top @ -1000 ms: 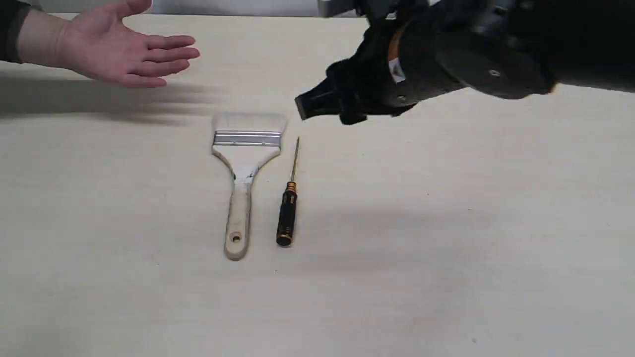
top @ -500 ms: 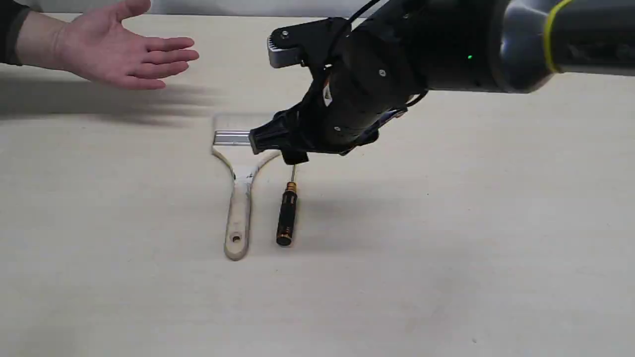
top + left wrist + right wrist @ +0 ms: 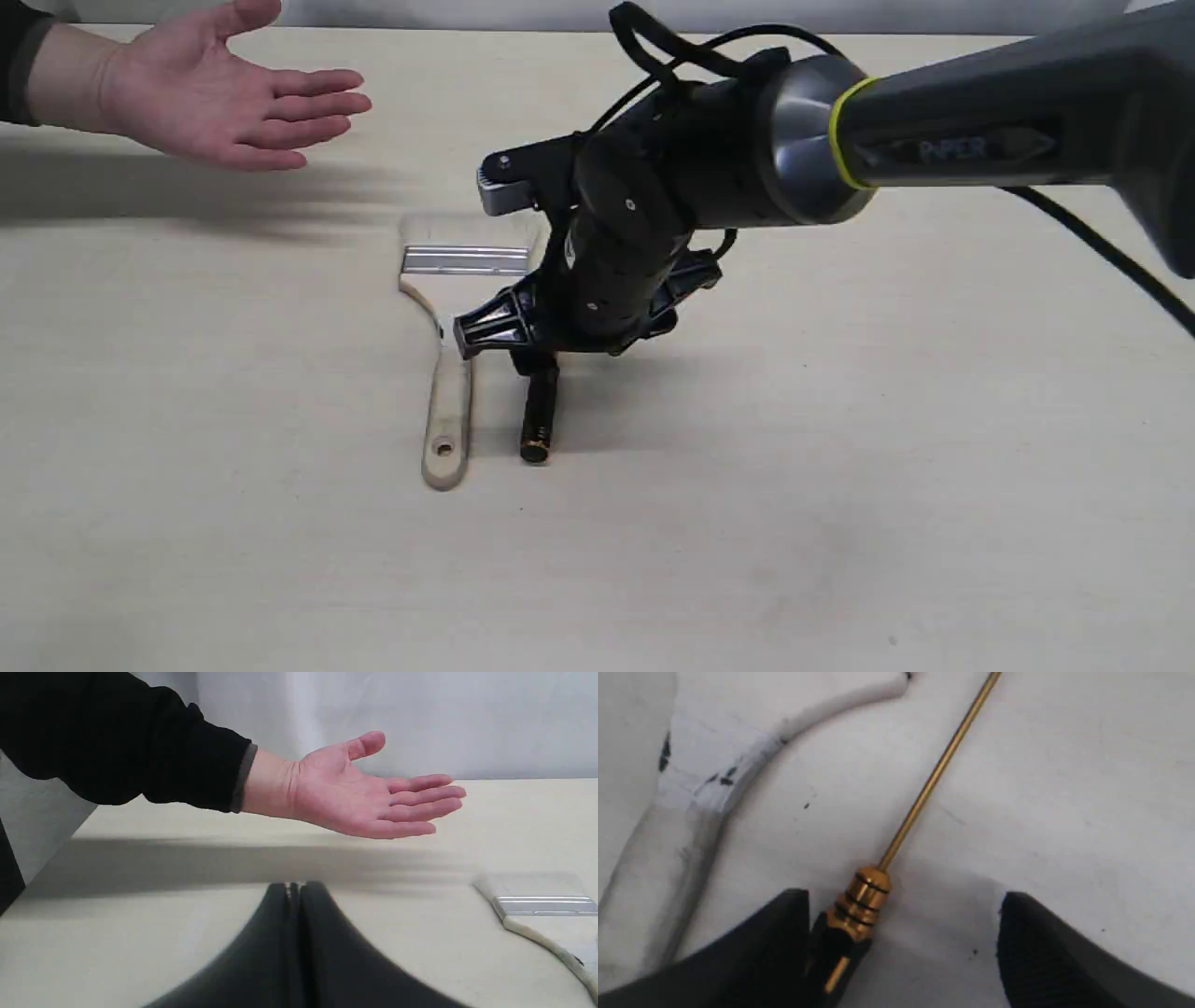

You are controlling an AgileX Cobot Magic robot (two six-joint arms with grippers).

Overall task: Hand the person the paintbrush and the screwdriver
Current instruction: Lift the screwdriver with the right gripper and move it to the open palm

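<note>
The screwdriver [image 3: 539, 422] lies flat on the desk [image 3: 840, 485] just beside the paintbrush [image 3: 448, 411] and parallel to its handle, with its thin shaft pointing to the far side, where the person's hand [image 3: 210, 98] is held open off to the left. The right fingers [image 3: 1045, 947] are spread wide and low over it, straddling the black handle just behind the gold collar and across its long axis. It sits off-centre, hard by one finger with a broad gap to the other, so closing will likely nudge it sideways. The left fingers [image 3: 266, 938] are pressed together and empty, held well back, so the right arm is nearer.
</note>
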